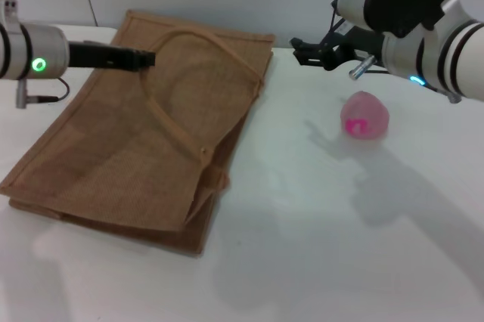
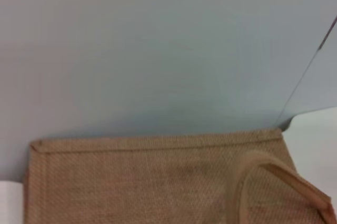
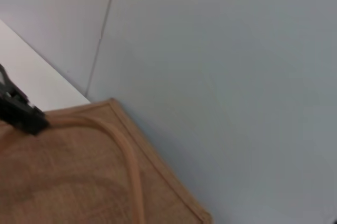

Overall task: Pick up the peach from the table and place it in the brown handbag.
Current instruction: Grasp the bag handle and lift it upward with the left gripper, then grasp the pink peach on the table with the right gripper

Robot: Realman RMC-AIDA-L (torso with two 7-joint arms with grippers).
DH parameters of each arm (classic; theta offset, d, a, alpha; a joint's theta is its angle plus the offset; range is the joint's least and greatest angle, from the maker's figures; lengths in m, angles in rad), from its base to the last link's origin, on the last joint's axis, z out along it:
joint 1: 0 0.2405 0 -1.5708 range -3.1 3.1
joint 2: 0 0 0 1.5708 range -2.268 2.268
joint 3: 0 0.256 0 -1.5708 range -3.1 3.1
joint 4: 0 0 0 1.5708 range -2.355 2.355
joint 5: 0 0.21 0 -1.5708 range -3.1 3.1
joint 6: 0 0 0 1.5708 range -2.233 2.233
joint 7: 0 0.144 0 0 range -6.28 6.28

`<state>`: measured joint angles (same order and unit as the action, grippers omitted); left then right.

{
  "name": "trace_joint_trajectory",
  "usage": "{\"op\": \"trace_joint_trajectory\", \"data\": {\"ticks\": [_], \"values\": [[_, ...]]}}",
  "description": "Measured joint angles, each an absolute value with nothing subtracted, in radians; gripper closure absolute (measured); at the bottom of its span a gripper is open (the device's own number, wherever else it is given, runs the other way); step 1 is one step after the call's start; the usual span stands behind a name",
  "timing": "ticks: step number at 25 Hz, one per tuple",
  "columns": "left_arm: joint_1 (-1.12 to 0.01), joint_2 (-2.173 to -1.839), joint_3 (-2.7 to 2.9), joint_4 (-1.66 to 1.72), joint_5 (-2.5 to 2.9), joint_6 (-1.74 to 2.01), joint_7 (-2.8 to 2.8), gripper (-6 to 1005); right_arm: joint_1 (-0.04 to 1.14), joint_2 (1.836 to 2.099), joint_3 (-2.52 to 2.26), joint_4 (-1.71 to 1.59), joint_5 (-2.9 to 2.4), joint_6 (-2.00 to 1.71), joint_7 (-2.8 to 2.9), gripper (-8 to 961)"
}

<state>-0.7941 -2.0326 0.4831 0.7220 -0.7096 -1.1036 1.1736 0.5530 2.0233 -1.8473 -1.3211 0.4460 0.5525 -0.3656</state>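
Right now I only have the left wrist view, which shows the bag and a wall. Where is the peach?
Observer: The peach lies on the white table, apart from the brown handbag, on the robot's right side.
Operator: Is anything holding it?
Observer: No. The right gripper hovers behind it, between peach and bag, with open jaws.
Operator: And my left gripper?
Observer: The left gripper is over the bag's far part, at the upper handle.
Operator: Is the bag standing?
Observer: No, it lies flat on the table.
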Motion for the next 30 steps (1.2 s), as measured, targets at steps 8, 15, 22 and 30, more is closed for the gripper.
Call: {"op": "trace_joint_trajectory", "data": {"ticks": [8,15,22,30], "values": [[-0.772,-2.035,0.483,0.885,-0.710,-1.226,1.126,877,0.555,2.023,-1.829,-1.306,0.422,0.581,-0.365,83],[-0.757,-2.035,0.485,1.077,-0.709,-1.336,1.065,876,0.570,2.024,-1.809,-1.309,0.355,0.668,-0.353,83],[-0.760,-2.034,0.486,1.227,-0.709,-1.429,1.023,876,0.568,2.023,-1.802,-1.315,0.358,0.700,-0.350,78],[-0.767,-2.029,0.544,1.340,-0.700,-1.462,0.976,878,0.565,2.023,-1.804,-1.384,0.354,0.809,-0.355,79]]}}
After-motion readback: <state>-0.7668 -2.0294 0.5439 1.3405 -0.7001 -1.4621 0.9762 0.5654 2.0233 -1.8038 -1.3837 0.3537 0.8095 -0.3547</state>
